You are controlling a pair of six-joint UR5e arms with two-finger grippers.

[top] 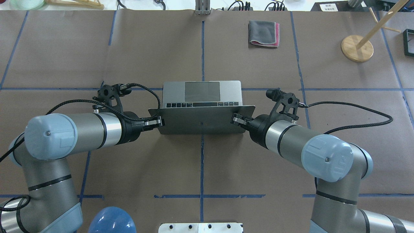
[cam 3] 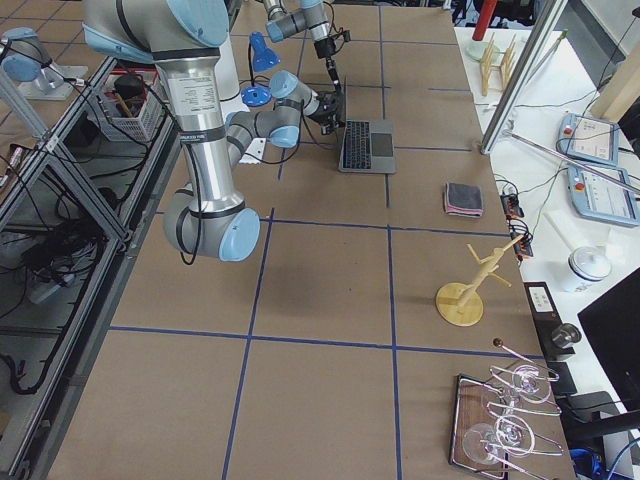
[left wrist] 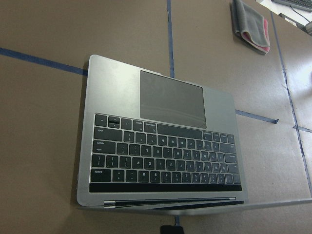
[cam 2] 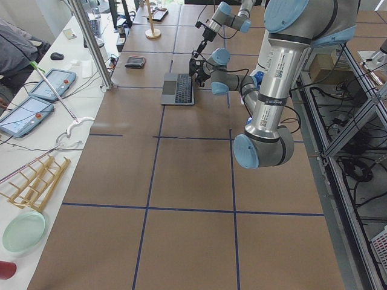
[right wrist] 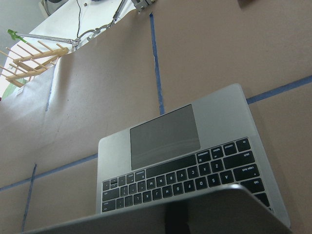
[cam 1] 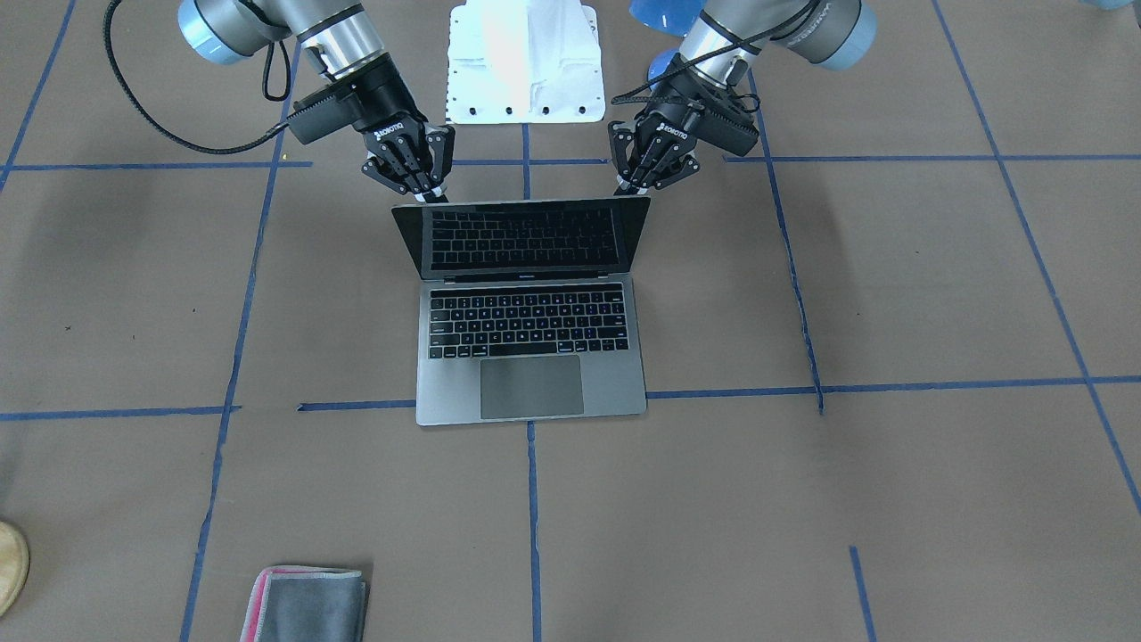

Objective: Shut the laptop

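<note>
Overhead exterior view: left gripper [top: 160, 122] and right gripper [top: 235, 119], fingers pinched together, sit at opposite lid corners of the half-open laptop [top: 202, 116].

White lettering reading ROBOTIQ runs across the black body of the right tool [cam 1: 430, 191], just behind its fingers. The same word stands in the same place on the left tool [cam 1: 629, 185]. Further back from the left tool, the grey arm tube [cam 1: 807, 27] carries a line of pale print too faint to read. The laptop [cam 1: 446, 392], its lid's top corners at both tool tips, has white key legends and a tiny word under the screen, none legible.
</note>
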